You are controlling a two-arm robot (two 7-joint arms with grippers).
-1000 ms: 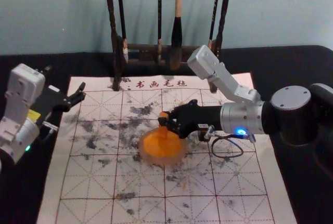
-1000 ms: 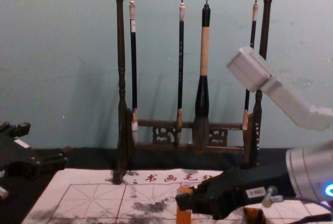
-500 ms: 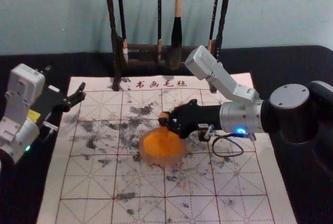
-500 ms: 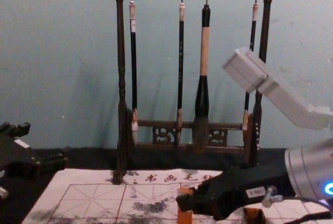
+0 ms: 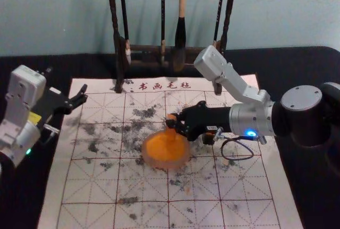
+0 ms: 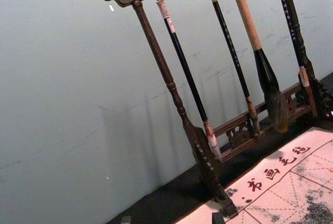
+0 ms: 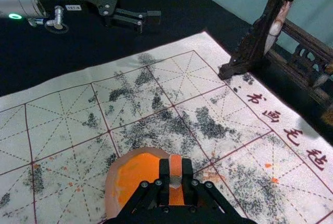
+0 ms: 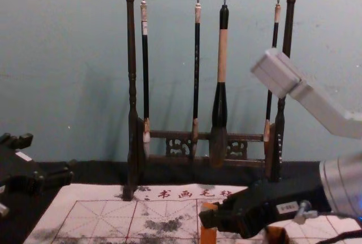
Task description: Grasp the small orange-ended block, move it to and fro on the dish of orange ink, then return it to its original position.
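R pincer (image 5: 170, 124) w/blk (image 7: 175, 165) at dish (image 5: 146, 158); L (image 5: 84, 93) near mat (image 5: 143, 184).

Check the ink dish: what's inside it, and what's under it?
Inside: orange ink. The block, held by the right gripper, overlaps it; can't tell if its lower end touches. Under: covered by the dish; printed mat shows around it.

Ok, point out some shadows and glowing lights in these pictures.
Left wrist view: soft shadows on the wall; chest view: faint wall shadows; head view: blue light on the right arm, green light on the left arm.
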